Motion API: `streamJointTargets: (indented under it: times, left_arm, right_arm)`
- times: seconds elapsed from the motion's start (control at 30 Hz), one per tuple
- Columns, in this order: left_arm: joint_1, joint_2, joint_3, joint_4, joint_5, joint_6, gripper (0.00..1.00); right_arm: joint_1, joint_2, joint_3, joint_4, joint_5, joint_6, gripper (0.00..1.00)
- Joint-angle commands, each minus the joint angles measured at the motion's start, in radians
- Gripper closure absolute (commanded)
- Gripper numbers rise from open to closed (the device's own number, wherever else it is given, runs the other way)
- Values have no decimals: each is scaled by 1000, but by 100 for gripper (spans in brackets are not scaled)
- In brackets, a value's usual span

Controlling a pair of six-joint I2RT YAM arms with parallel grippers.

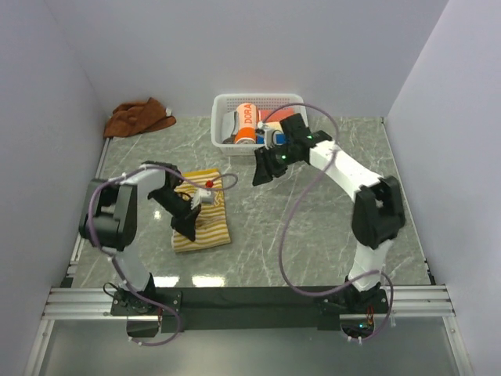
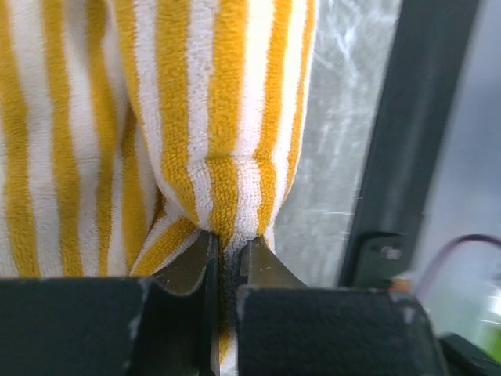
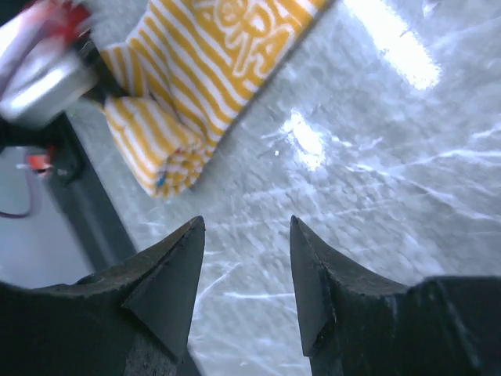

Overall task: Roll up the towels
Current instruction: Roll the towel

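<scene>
The cream-yellow striped towel (image 1: 211, 222) lies on the marble table left of centre, with lettering on it and its near end folded into a small roll (image 3: 160, 157). My left gripper (image 1: 186, 229) is shut on a fold of that towel (image 2: 211, 117); the cloth bunches between the closed fingertips (image 2: 229, 244). My right gripper (image 1: 262, 174) is open and empty, hovering above bare table right of the towel (image 3: 196, 70), fingertips (image 3: 192, 235) apart. The rust-brown towel (image 1: 139, 117) lies crumpled in the far left corner, away from both grippers.
A white basket (image 1: 258, 97) stands at the back centre with the orange "DORA" roll (image 1: 245, 124) and other small items; the right arm reaches just in front of it. Purple cables loop beside each arm. Walls enclose the table on three sides.
</scene>
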Motion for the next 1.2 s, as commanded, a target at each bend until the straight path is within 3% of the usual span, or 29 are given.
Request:
streamJointTargets:
  times: [0.0,0.2,0.27,0.3,0.57,0.87,1.0,1.17]
  left_arm:
    - [24,152,74,-148,-13,-11,99]
    - [39,385,294,-241,-5,-29,99]
    - [39,433,331,-241,-21,-41,99]
    - [41,442,338,-241,-25,-43,99]
    - [59,496,354,-241,-16,-49,99]
    - [67,513,382,-241,-12,-48,96]
    - [69,510,383,-241,-16,-38,96]
    - [88,474,383,-241,14,-9,83]
  right_arm:
    - [42,-201,-164,130,86,-117,45]
    - [178,-361,-334,199,222,-292,44]
    - [289,-375,-358,241,279,-376,21]
    - [321,-373,-361,253,329,-404,15]
    - [569,-208,-322,455,450,-623,13]
    - [646,-19,-345,592,502,-769,13]
    - [637,53,-314,566,499,-763,21]
    - [610,128,-221,351,425,-750,67]
